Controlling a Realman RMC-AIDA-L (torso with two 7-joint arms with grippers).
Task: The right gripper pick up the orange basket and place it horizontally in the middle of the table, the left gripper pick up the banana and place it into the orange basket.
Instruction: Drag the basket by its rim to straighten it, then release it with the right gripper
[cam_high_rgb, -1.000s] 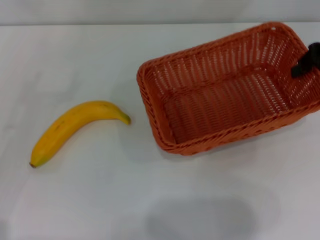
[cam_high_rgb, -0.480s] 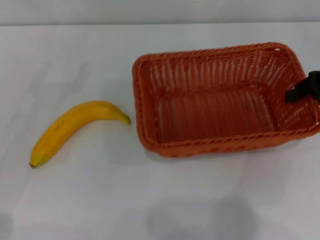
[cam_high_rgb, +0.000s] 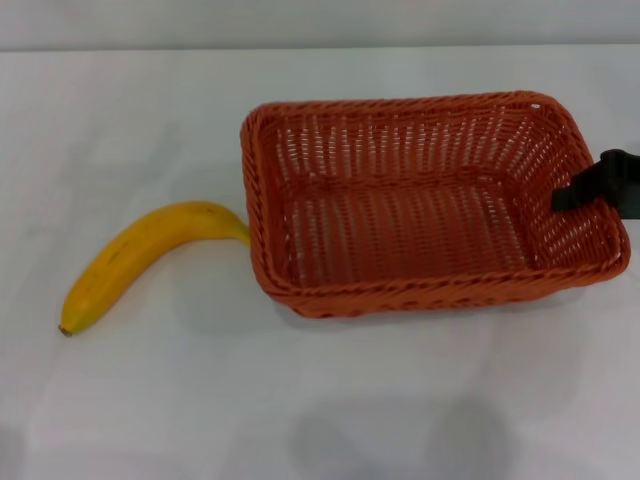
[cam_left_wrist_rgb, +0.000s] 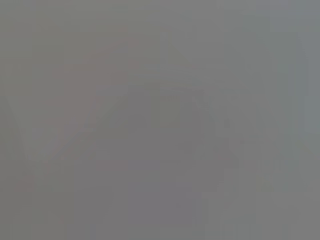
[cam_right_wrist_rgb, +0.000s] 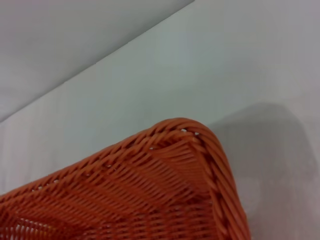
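The orange basket (cam_high_rgb: 420, 205) was seen lying level on the table (cam_high_rgb: 300, 400) with nothing in it, its right short wall clasped by the right gripper (cam_high_rgb: 590, 190), which was cut off at the picture's edge. Beyond the basket's far end from that gripper, the banana (cam_high_rgb: 140, 255) lay, its tip hidden by the rim. The left wrist view gave only grey blur.

The orange basket (cam_high_rgb: 420, 205) sits upright, long side across the table (cam_high_rgb: 330, 400), its right wall touched by the right gripper (cam_high_rgb: 600, 187). The yellow banana (cam_high_rgb: 140, 258) lies flat, tip touching the basket's left wall
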